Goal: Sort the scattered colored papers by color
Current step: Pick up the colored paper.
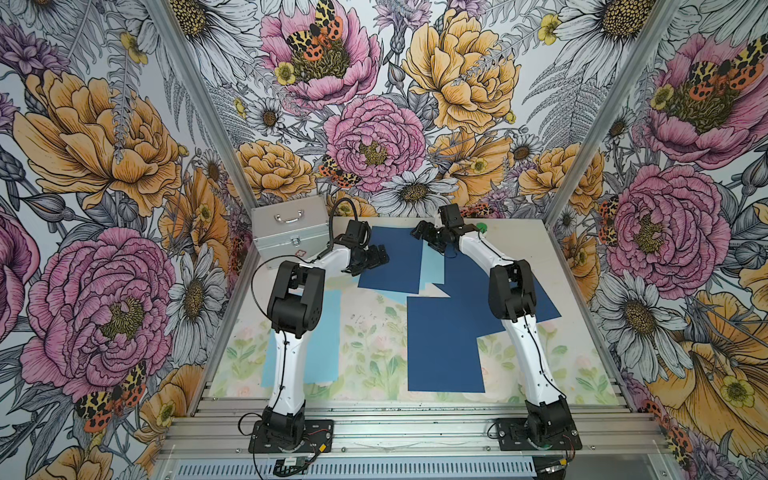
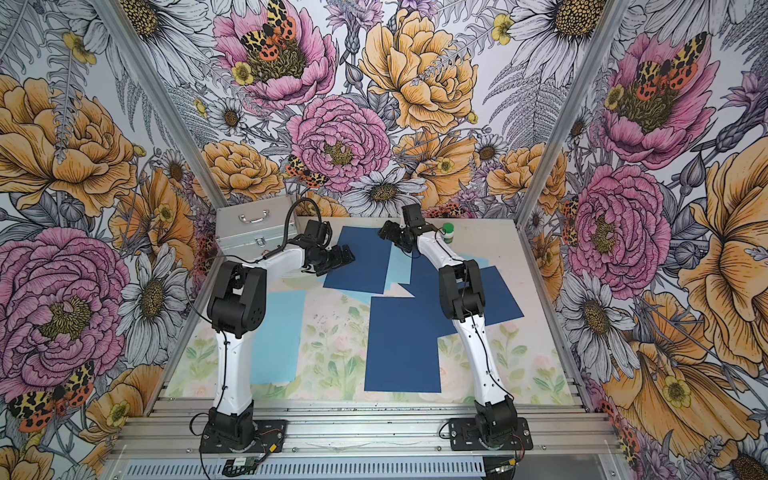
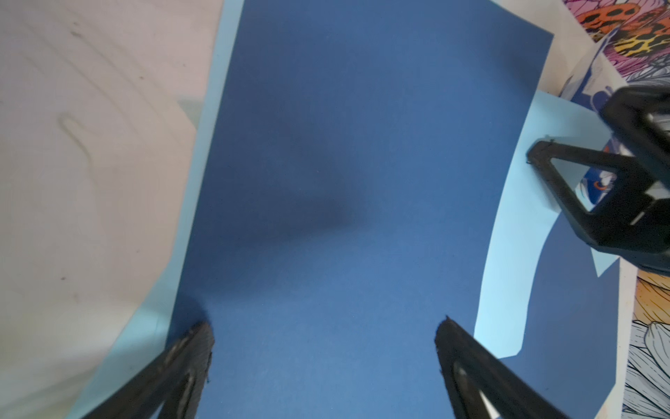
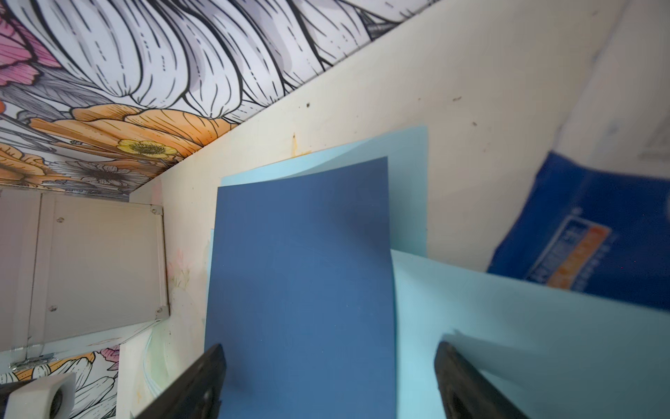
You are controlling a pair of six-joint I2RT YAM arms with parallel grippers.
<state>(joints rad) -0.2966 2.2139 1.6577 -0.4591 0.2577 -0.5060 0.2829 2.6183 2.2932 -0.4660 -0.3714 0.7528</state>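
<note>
Dark navy papers lie on the table in both top views: one at the far middle (image 1: pixel 392 259), a big one nearer the front (image 1: pixel 442 345), and one under my right arm (image 1: pixel 544 307). Light blue papers show beneath my left arm (image 1: pixel 320 336) and between the far navy sheets (image 1: pixel 432 270). My left gripper (image 1: pixel 374 259) (image 3: pixel 324 324) hangs open over the far navy sheet (image 3: pixel 362 163), holding nothing. Open too, my right gripper (image 1: pixel 424 237) (image 4: pixel 330 347) hovers where the navy sheet (image 4: pixel 301 272) meets a light blue sheet (image 4: pixel 507 326).
A silver case (image 1: pixel 291 232) stands at the far left corner. A green-capped bottle (image 2: pixel 448 232) is at the back right. A blue-and-white packet (image 4: pixel 587 225) lies close to my right gripper. Flowered walls close the table on three sides.
</note>
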